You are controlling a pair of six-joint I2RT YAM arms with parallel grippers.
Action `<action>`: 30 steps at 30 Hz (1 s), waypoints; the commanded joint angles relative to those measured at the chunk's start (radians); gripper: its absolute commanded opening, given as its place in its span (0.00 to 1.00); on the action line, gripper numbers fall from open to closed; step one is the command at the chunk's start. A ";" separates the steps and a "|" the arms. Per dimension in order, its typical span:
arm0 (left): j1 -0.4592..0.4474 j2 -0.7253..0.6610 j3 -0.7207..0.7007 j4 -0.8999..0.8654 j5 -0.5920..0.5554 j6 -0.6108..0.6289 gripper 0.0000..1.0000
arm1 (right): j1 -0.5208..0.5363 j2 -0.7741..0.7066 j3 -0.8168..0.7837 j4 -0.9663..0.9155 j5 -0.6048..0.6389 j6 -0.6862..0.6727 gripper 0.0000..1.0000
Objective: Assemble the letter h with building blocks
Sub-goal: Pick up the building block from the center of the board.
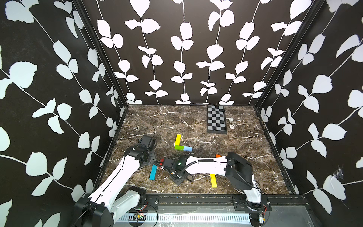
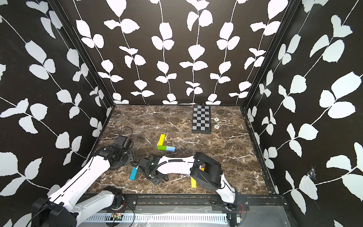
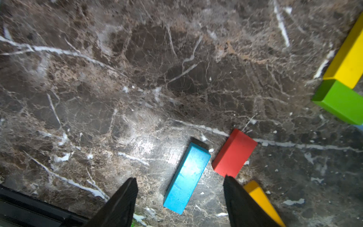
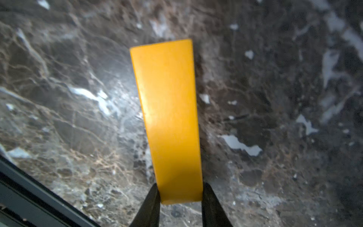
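Right hand (image 4: 179, 185) grips the near end of an orange-yellow bar (image 4: 169, 118) pointing lengthwise straight ahead; left hand (image 3: 179, 177) hangs open.

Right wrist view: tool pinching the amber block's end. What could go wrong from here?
1. The right tool holds the amber block only at one end, so its free length may swing or slip on lifting.
2. The left tool hangs open over the blue block beside the red block, and in both top views the left arm and right arm nearly meet; they could collide or knock blocks.
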 commanded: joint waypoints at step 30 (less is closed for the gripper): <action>0.005 0.036 -0.076 0.036 0.046 -0.038 0.70 | -0.059 0.125 0.158 -0.063 -0.005 0.091 0.33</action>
